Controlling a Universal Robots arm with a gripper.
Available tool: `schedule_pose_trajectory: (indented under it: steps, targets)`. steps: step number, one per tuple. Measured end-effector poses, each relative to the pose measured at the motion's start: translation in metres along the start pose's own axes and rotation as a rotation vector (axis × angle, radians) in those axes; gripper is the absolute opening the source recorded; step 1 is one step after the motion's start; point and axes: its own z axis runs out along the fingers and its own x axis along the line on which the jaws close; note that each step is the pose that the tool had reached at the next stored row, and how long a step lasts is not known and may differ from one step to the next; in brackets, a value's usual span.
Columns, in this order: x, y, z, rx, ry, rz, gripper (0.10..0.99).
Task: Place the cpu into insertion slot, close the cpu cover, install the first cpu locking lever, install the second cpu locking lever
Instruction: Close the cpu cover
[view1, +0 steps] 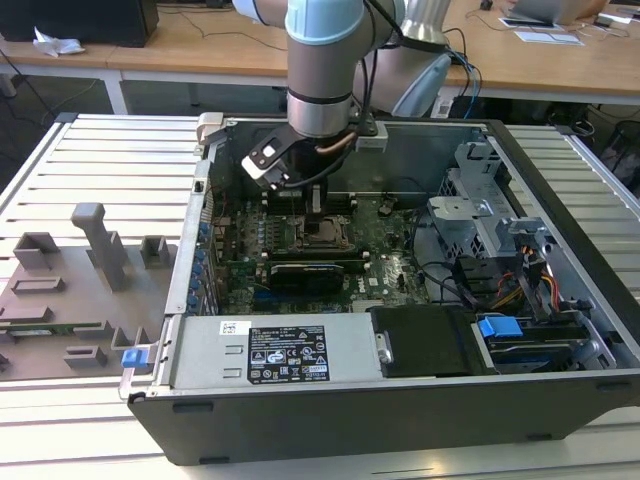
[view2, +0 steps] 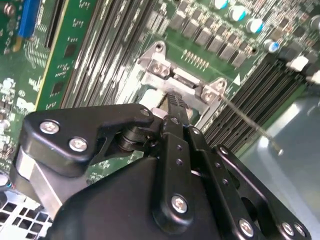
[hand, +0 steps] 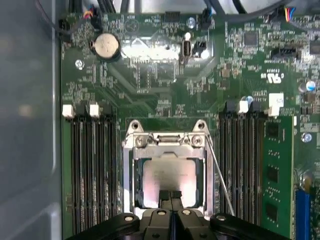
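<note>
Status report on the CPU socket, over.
Gripper shut, tips at the cpu cover's near edge. Cpu seated, cover down around it. One locking lever angled out, unlatched, beside the socket.

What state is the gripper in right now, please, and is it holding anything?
Gripper: closed, with nothing visible in its grasp, positioned over the cpu.

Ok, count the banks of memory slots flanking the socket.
2. One bank runs along one side of the cpu, the other bank along the opposite side.
</note>
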Motion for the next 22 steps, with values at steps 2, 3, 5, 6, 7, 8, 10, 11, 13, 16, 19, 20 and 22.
schedule_pose_trajectory:
  steps: [2, 3, 5, 6, 7, 8, 10, 11, 13, 16, 19, 20, 22]
  targets:
    - [-0.0001, 0.0062, -0.0034, 0.001, -0.0002, 0.0, 0.106]
    - [-0.0001, 0.0068, -0.0049, 0.001, -0.0001, 0.0, 0.106]
    - [-0.0002, 0.0074, -0.0109, 0.001, -0.0001, 0.0, 0.106]
    - [-0.0003, 0.0076, -0.0144, 0.001, -0.0002, 0.0, 0.106]
    - [-0.0004, 0.0076, -0.017, 0.001, -0.0001, 0.0, 0.106]
    - [-0.0004, 0.0077, -0.0186, 0.001, -0.0001, 0.0, 0.106]
    - [-0.0005, 0.0077, -0.0219, 0.001, -0.0002, 0.0, 0.106]
    - [-0.0005, 0.0077, -0.0235, 0.001, -0.0002, 0.0, 0.106]
    - [-0.0005, 0.0078, -0.025, 0.001, 0.0, 0.0, 0.106]
    - [-0.0006, 0.0078, -0.0272, 0.001, -0.0002, 0.0, 0.106]
    - [-0.0007, 0.0078, -0.0308, 0.001, -0.0002, 0.0, 0.106]
    - [-0.0008, 0.0078, -0.0334, 0.001, -0.0002, 0.0, 0.106]
    - [-0.0008, 0.0079, -0.0368, 0.001, -0.0002, 0.0, 0.106]
